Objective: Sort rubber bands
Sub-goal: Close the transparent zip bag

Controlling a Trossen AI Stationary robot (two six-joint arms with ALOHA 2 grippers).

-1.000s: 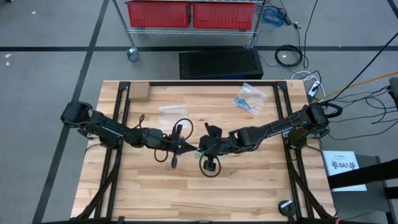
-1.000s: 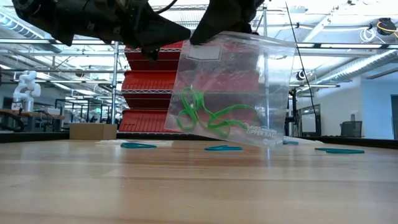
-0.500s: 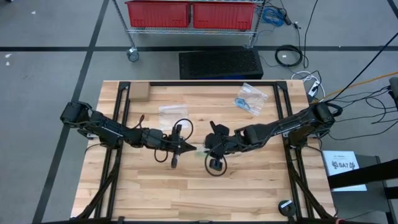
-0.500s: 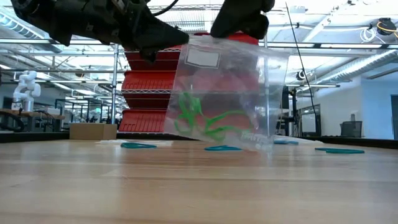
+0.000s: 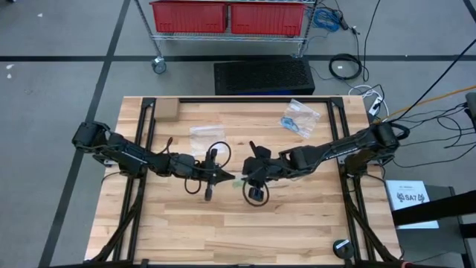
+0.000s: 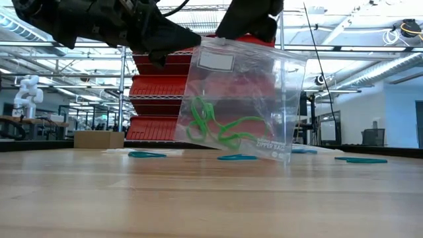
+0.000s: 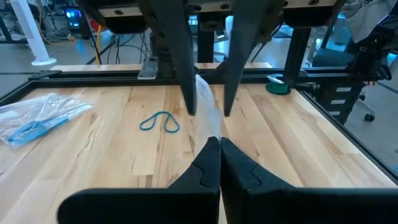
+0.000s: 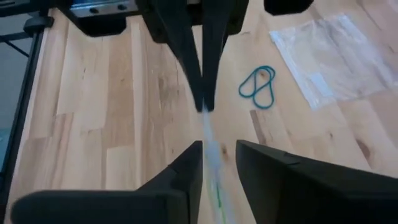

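A clear zipper bag with bright green rubber bands inside hangs over the middle of the table. My left gripper is shut on its top edge. My right gripper is open, one finger on each side of the same edge farther along, facing the left one. Loose teal rubber bands lie flat on the wood beyond the bag. My left gripper pinches the bag's top edge between its two fingers, at the end near the white label. The fingers come almost level from the table's left side, along the edge. The bag hangs below them, upright. Of my right gripper, I cannot tell whether a finger touches the bag.
A second clear bag with blue bands lies at the far right of the table, and a flat clear bag lies at the far middle. A small cardboard box stands at the far left. Black frame rails run along the table's sides.
My right gripper has opened slightly around the bag's top edge, rising a little and drawing back toward the table's right. The bag's top corner has sunk, and the bag now hangs from my left gripper, its green bands shifted inside.
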